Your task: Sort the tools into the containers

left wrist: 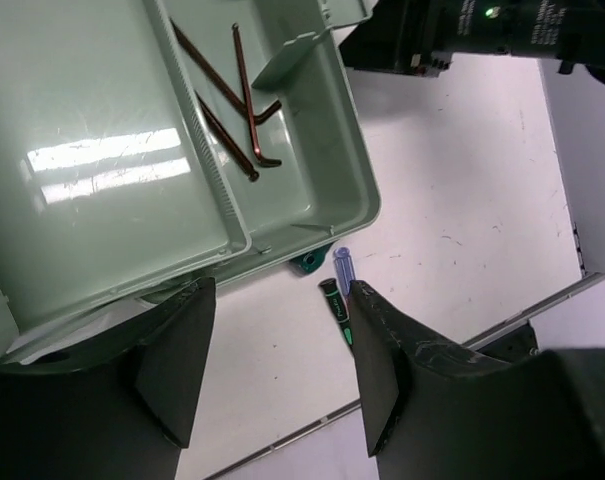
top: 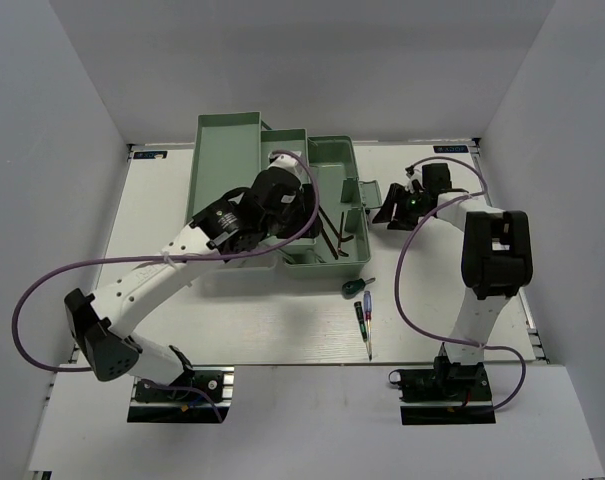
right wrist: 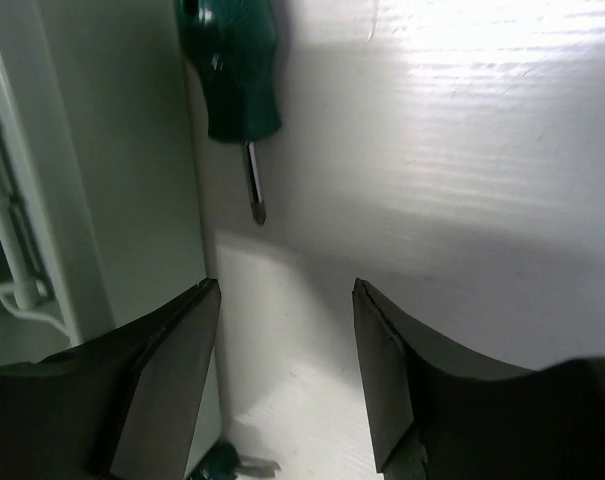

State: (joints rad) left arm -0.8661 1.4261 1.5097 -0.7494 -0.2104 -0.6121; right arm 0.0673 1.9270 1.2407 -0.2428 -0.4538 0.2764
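Note:
The mint-green toolbox (top: 327,160) stands open at the table's middle. Three dark hex keys (top: 334,235) (left wrist: 244,105) lie in its right compartment. My left gripper (top: 285,197) (left wrist: 282,290) hovers open over the box's middle tray, nothing between its fingers. The stubby green screwdriver (top: 357,287) (right wrist: 232,70) lies on the table just past the box's near right corner. Below it lie the purple-handled (left wrist: 342,265) and dark green precision screwdrivers (top: 364,325) (left wrist: 337,305). My right gripper (top: 390,213) (right wrist: 286,290) is open beside the box's right wall (right wrist: 112,170), empty, with the stubby screwdriver ahead of it.
The fold-out trays (top: 227,150) reach up and left from the box. A purple cable (top: 42,290) loops off the left arm. The table's front edge (top: 312,364) runs just below the precision screwdrivers.

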